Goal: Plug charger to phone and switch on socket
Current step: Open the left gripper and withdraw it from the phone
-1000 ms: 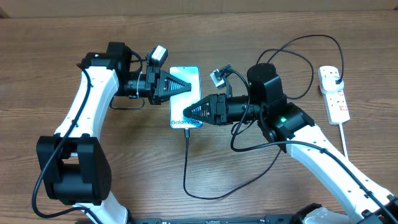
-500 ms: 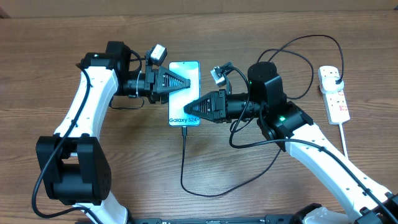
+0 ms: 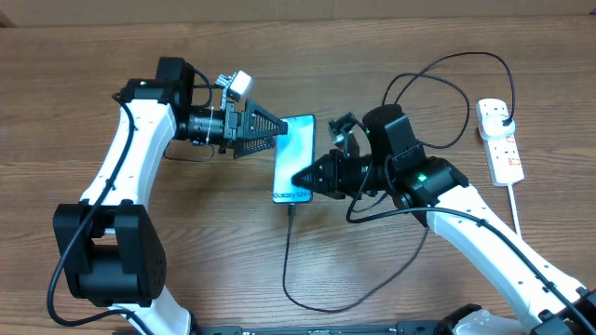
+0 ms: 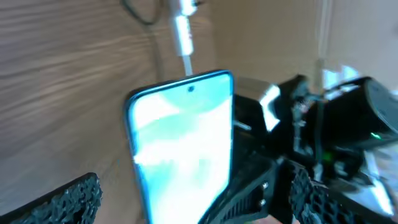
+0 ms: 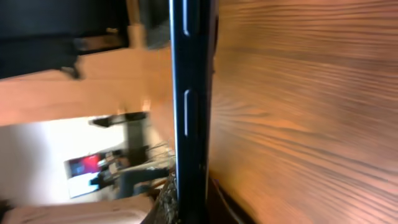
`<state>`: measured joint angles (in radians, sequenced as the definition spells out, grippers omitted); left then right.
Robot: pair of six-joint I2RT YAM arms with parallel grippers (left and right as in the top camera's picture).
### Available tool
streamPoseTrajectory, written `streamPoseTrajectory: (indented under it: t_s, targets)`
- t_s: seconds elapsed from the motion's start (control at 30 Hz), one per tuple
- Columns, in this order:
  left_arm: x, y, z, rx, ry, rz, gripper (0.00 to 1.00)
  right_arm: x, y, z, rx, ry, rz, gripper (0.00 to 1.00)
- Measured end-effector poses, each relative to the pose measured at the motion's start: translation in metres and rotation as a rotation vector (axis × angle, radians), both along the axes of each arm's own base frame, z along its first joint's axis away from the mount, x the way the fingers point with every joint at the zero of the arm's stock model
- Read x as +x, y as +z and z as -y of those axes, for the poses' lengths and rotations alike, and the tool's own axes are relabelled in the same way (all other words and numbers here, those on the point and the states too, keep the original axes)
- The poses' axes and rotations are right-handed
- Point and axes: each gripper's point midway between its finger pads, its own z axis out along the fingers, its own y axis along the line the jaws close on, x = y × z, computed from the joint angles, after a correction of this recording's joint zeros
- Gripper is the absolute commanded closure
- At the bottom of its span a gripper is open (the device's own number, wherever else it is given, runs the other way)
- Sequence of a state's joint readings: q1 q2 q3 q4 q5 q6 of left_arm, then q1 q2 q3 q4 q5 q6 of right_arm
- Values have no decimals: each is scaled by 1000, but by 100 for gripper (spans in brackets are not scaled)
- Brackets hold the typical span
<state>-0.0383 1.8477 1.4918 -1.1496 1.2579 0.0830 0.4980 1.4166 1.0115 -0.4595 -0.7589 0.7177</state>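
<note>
One phone (image 3: pixel 296 154) tilted between left gripper (image 3: pixel 277 133), right gripper (image 3: pixel 303 177); charger (image 3: pixel 288 261) attached; socket (image 3: pixel 500 140) apart.

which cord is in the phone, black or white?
The thin black charger, tip at the phone's bottom edge; the thick white cord only leaves the socket, far right.

phone (image 3: pixel 294 156): tilting up on its edge, teal screen glowing
charger (image 4: pixel 181 34): black cable trailing from phone's end
socket (image 3: pixel 500 141): lying far right
</note>
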Motion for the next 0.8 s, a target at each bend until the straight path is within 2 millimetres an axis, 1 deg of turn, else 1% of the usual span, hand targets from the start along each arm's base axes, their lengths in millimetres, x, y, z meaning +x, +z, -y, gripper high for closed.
streamPoseTrajectory:
  t_s: [0.2,0.27,0.37,0.53,0.63,0.8]
  targets:
    - [8,-30,-17,191,39,5,0,3,-31,22,-176,-55,7,96]
    - [10,-40,-23,257,46,4,0,6,-40,26,-215,-69,11,96]
    - [11,-56,-35,372,57,8,0,10,-53,29,-256,-79,-2,96]
    - [14,-79,-58,564,75,15,0,14,-87,31,-322,-74,-62,96]
    - [15,-88,-70,652,83,18,0,13,-105,32,-355,-61,-96,96]
    - [16,-96,-83,740,91,22,0,11,-129,34,-393,-30,-128,96]
